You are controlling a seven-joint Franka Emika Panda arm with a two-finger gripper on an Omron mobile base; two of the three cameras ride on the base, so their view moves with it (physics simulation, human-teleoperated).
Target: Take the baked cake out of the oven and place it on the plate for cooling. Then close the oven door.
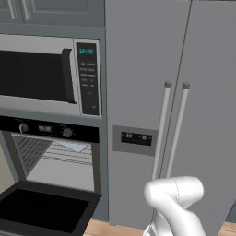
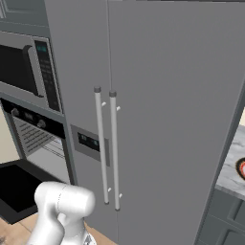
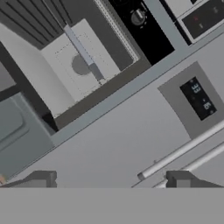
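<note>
The black oven (image 1: 50,156) stands under the microwave, its cavity and wire racks showing. The oven door (image 1: 44,209) hangs down open in front of it. A pale grey-blue baking tray (image 1: 73,146) lies on a rack. The baked cake is hidden from me. In the hand view my gripper (image 3: 111,180) is open and empty, its fingertips (image 3: 41,178) wide apart, well back from the oven cavity (image 3: 81,65) and facing the fridge front beside it. The plate (image 2: 241,168) shows partly at the right edge, on a marble counter.
A silver-framed microwave (image 1: 46,76) sits above the oven. A tall grey double-door fridge (image 2: 158,119) with two vertical bar handles (image 2: 106,148) and a small dispenser panel (image 1: 136,138) stands right of the oven. Wooden floor lies below.
</note>
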